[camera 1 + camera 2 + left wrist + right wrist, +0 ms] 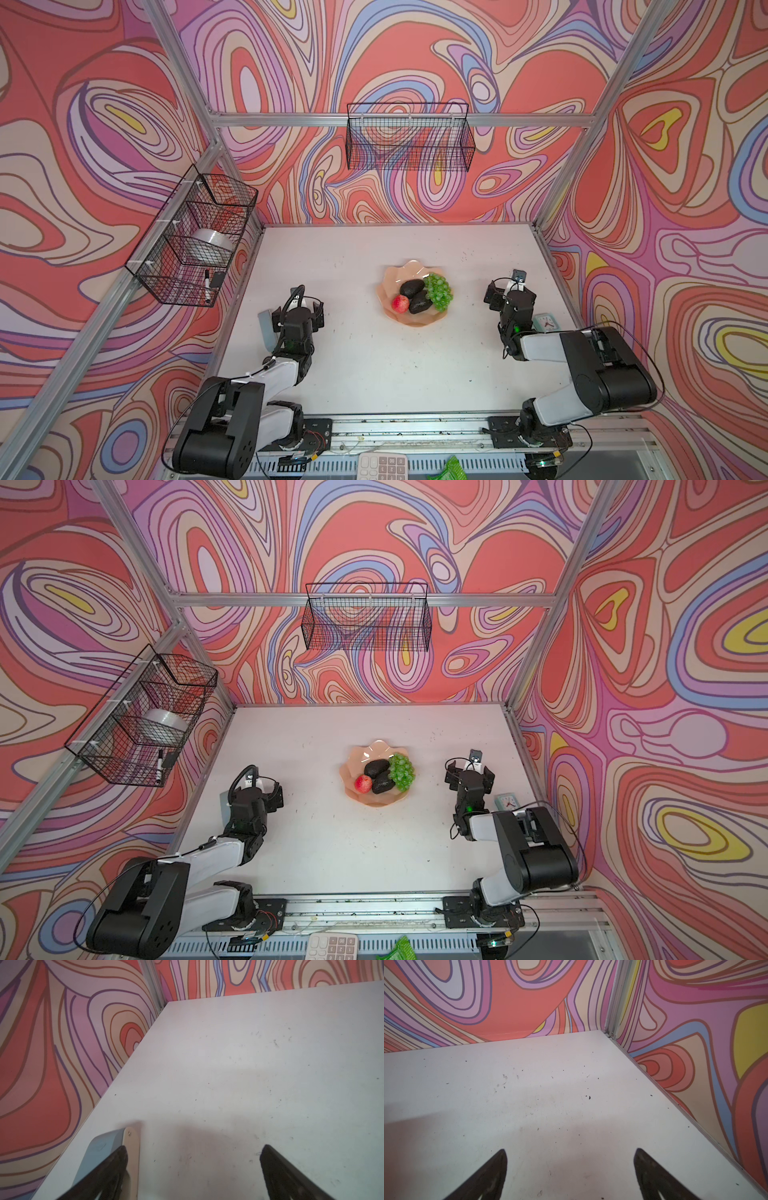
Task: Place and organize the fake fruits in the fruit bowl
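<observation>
The peach-pink fruit bowl (pixel 398 271) (pixel 365 752) sits mid-table in both top views. Inside it lie two dark avocados (pixel 411 287) (pixel 420 302), a small red apple (pixel 400 304) at the bowl's front left and green grapes (pixel 439 291) on the right side. My left gripper (pixel 298 307) (pixel 193 1155) hovers left of the bowl, open and holding nothing. Right of the bowl my right gripper (pixel 509 293) (pixel 570 1157) is open too, with only bare table between its fingers. Neither wrist view shows the bowl or fruits.
A grey-blue flat object (pixel 266 328) (pixel 104 1147) lies by the left gripper at the table's left edge. A small mint clock (pixel 545 322) stands beside the right arm. Wire baskets hang on the back wall (pixel 409 137) and left wall (pixel 195 237). A calculator (pixel 382 467) lies at the front.
</observation>
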### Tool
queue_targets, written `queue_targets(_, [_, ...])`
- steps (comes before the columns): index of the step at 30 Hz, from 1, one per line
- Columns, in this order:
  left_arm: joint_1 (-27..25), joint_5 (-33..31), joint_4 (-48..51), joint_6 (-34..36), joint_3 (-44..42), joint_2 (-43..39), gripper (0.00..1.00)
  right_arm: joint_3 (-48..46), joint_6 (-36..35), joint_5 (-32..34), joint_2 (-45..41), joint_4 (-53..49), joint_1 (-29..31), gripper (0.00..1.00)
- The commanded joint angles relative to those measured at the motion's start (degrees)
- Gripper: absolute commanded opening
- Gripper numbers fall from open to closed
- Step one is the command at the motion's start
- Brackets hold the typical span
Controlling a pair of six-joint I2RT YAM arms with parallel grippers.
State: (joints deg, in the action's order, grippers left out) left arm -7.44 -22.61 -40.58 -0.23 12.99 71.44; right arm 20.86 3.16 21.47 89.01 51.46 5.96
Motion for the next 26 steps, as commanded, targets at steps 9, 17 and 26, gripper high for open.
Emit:
queue_targets(9, [4.7,10.0,-13.9,-2.3,5.3,15.4,0.99,0.6,-3.0,-3.5,9.7,15.3,-0.7,0.98])
queue_targets(17, [4.7,8.0,-11.8,-2.6,7.7,16.8,0.99,3.9,-2.2,-3.5,9.6,8.5,-1.0,0.98])
queue_targets(26, [4.7,7.8,-12.1,-2.8,7.7,16.8,1.0,2.4,0.6,-2.1,8.7,9.8,-2.5,0.98])
